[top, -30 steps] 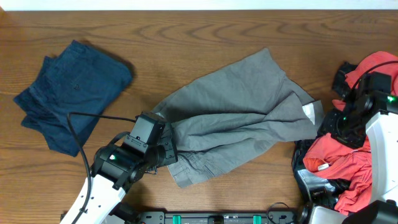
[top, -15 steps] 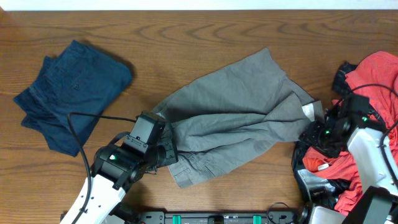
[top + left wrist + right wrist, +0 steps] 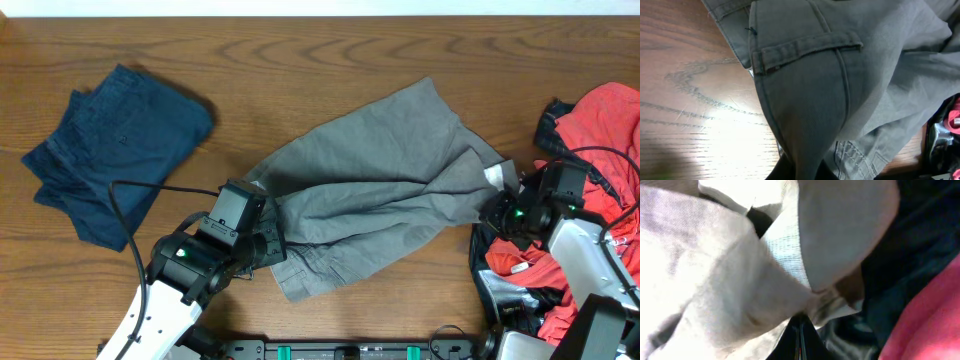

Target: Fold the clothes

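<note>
The grey shorts (image 3: 380,190) lie crumpled across the middle of the table. My left gripper (image 3: 272,245) is shut on their lower-left waistband corner; in the left wrist view the grey fabric (image 3: 805,85) runs down into the pinched black fingers (image 3: 785,172). My right gripper (image 3: 497,208) is at the shorts' right edge. In the right wrist view its jaws (image 3: 801,325) are closed together against a fold of pale grey cloth (image 3: 725,280). Red clothes (image 3: 600,115) mixed with black ones (image 3: 548,125) are heaped at the right.
Folded dark navy shorts (image 3: 115,150) rest at the far left. The red and black heap (image 3: 545,265) crowds the right arm's base, and red fabric (image 3: 930,315) fills the right wrist view's corner. Bare wood (image 3: 300,60) shows along the back.
My right gripper has moved left and down from the red pile to the grey shorts' right edge and closed there. The left gripper has kept its hold and stayed put.
</note>
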Available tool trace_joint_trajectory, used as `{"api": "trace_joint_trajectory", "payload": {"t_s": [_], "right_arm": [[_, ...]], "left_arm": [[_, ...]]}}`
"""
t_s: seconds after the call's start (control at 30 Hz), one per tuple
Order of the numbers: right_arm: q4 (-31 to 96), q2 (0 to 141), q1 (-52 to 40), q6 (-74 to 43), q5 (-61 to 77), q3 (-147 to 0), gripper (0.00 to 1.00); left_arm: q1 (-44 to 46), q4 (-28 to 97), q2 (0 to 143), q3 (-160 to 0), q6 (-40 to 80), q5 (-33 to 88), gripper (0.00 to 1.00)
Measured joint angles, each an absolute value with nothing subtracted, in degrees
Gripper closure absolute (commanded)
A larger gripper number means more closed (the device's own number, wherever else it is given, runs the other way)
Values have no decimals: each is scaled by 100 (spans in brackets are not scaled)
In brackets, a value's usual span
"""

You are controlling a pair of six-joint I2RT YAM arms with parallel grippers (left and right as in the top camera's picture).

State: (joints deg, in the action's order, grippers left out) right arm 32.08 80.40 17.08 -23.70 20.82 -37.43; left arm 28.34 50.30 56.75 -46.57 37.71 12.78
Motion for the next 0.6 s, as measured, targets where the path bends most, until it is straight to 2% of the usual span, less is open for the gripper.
{"api": "trace_joint_trajectory", "payload": {"t_s": [0.37,0.4,0.5,0.6], "right_arm": [[5902,7581,2106,-2078,1699,-5843,99],[6055,7526,2163,-2021,1667,-6055,98],[6215,7424,2182,-1900,1590,-6289,81],[6180,7419,2130,-1852,1549,-6134,76]], "left_arm": [[2836,5043,5675,-4657,3771,1354,94],[2834,5052,5675,-4657,3771,1358,94],[2834,5059,5675,-4657,3771,1363,94],[2834,5052,5675,-4657,3771,1363,94]]}}
